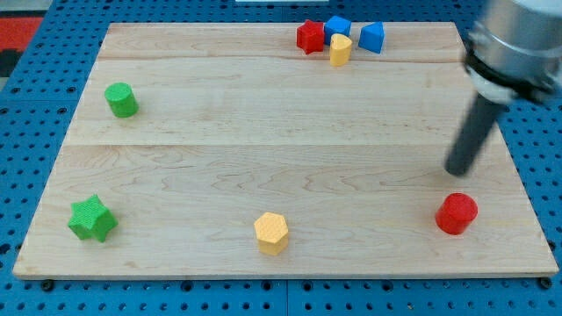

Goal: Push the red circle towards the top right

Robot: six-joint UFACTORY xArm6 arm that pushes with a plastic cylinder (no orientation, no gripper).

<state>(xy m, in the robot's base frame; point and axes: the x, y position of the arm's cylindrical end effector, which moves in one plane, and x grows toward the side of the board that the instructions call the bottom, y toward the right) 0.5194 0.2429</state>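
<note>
The red circle [457, 213] lies near the board's bottom right corner. My tip [457, 171] is at the end of the dark rod, just above the red circle in the view, with a small gap between them. The rod rises to the view's upper right, where the arm's blurred grey body shows.
A red star [310, 37], a blue cube [337, 27], a yellow block [340, 50] and a blue block [372, 38] cluster at the board's top. A green cylinder [121, 100] sits at the left, a green star [92, 219] at bottom left, a yellow hexagon [271, 233] at bottom centre.
</note>
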